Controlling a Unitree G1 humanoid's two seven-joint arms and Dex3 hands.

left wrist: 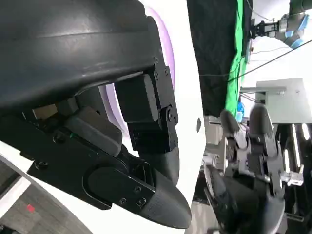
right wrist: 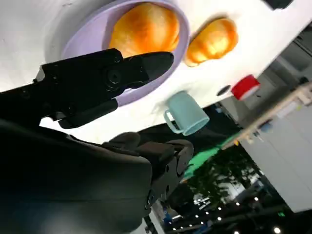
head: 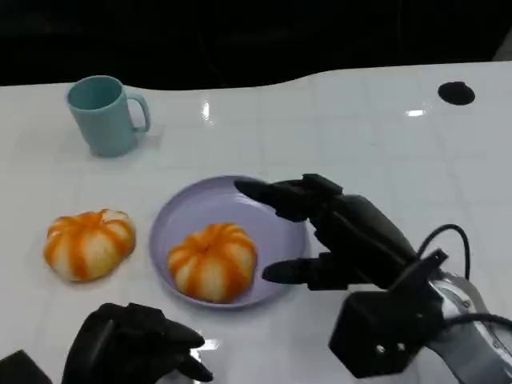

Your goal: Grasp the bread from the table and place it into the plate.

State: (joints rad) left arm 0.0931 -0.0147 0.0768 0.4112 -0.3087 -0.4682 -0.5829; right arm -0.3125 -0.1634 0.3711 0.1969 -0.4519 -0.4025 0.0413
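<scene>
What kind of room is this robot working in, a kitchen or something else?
Probably a robot lab or test studio, not a kitchen: a bare white table, a green backdrop beside it, and another robot arm in the background.

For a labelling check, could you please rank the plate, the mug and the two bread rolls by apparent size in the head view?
1. Plate, clearly largest.
2. Bread on the plate and bread on the table: look alike, not ranked.
3. Mug, slightly smaller, though farther away, so uncertain.
</scene>
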